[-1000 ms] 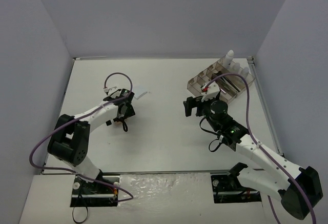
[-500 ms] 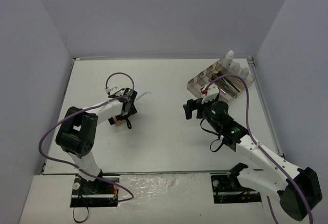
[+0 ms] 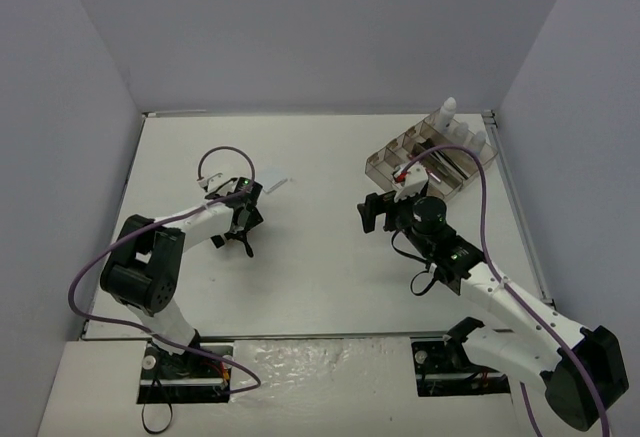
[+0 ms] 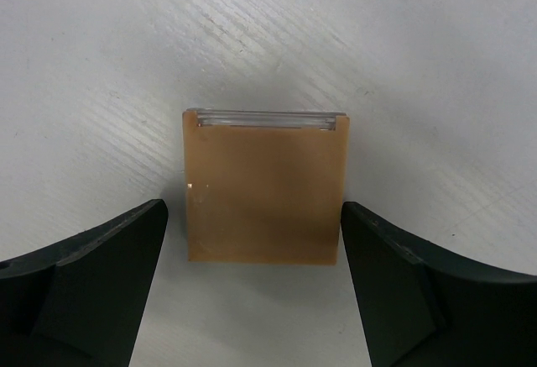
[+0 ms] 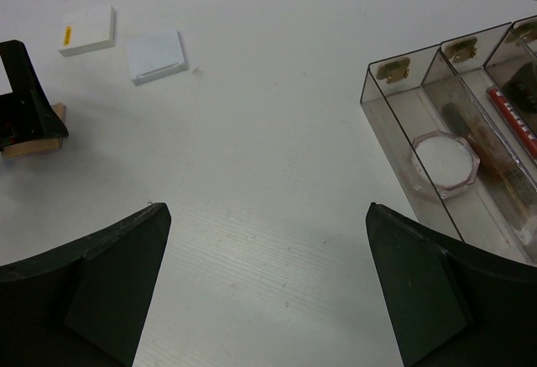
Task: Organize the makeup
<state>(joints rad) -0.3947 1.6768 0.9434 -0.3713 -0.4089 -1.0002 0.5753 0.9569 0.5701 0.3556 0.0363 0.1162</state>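
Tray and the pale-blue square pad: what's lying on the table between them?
Nothing. The right wrist view shows only bare white table between the pale-blue pad and the clear tray.

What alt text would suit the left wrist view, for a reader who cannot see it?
A tan square pad lies flat on the white table, between the black fingers of the open left gripper. A clear strip runs along its far edge.

In the right wrist view only an edge of the tan pad (image 5: 35,146) shows behind the left gripper (image 5: 25,119). The tray (image 5: 403,153) is cut at the right border. From above, its contents are too small to name.
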